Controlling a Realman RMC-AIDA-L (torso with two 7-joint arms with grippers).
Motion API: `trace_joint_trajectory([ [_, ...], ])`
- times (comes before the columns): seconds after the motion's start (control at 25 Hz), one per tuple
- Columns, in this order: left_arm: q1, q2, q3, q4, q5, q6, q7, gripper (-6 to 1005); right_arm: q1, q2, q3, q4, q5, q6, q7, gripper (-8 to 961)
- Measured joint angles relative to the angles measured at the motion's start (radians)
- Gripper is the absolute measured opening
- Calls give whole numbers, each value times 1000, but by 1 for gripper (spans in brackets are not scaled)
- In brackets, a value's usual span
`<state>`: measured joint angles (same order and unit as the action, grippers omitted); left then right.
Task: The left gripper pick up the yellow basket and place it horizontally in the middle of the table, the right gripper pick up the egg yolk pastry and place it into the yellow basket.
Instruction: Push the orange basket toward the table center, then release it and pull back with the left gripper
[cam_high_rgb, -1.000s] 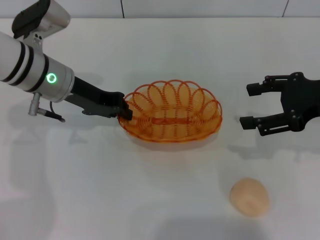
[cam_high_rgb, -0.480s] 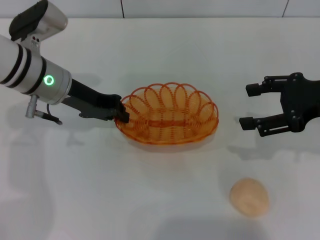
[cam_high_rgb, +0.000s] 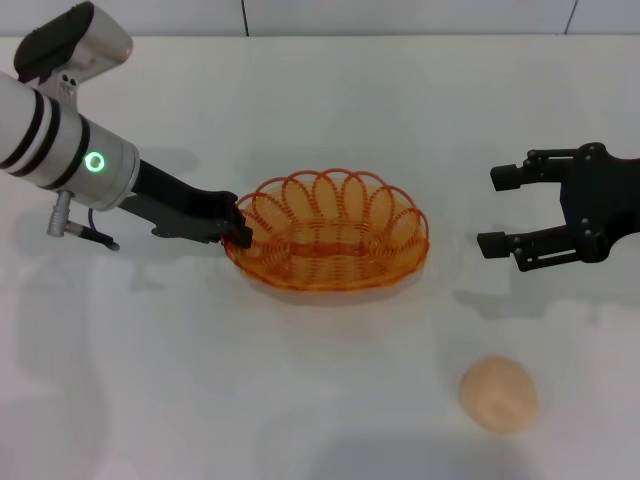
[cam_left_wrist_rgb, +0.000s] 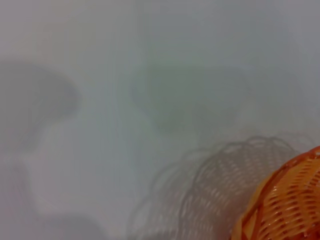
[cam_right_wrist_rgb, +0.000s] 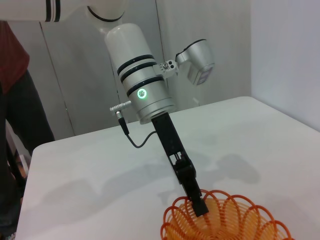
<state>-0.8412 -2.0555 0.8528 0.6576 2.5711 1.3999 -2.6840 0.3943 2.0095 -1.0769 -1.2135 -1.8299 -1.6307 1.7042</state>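
The yellow basket (cam_high_rgb: 328, 233) is an orange-yellow wire oval, held near the middle of the white table (cam_high_rgb: 300, 400). My left gripper (cam_high_rgb: 238, 226) is shut on the basket's left rim. The basket's edge shows in the left wrist view (cam_left_wrist_rgb: 285, 205) and the right wrist view (cam_right_wrist_rgb: 225, 222), where the left gripper (cam_right_wrist_rgb: 199, 205) grips the rim. The egg yolk pastry (cam_high_rgb: 498, 393), a pale beige bun, lies on the table at the front right. My right gripper (cam_high_rgb: 500, 208) is open and empty, to the right of the basket and behind the pastry.
The table's back edge meets a wall (cam_high_rgb: 400, 15). A person in dark red (cam_right_wrist_rgb: 12, 100) stands beyond the table in the right wrist view.
My left gripper has drawn the basket a little to the left and nearer to me. The right gripper and the pastry have not moved.
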Motion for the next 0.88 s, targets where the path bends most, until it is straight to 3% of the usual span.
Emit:
trace_joint_trajectory([
  [0.88, 1, -4, -2, 4, -34, 7, 11, 233, 0, 0, 0, 0, 0, 0, 0, 820],
])
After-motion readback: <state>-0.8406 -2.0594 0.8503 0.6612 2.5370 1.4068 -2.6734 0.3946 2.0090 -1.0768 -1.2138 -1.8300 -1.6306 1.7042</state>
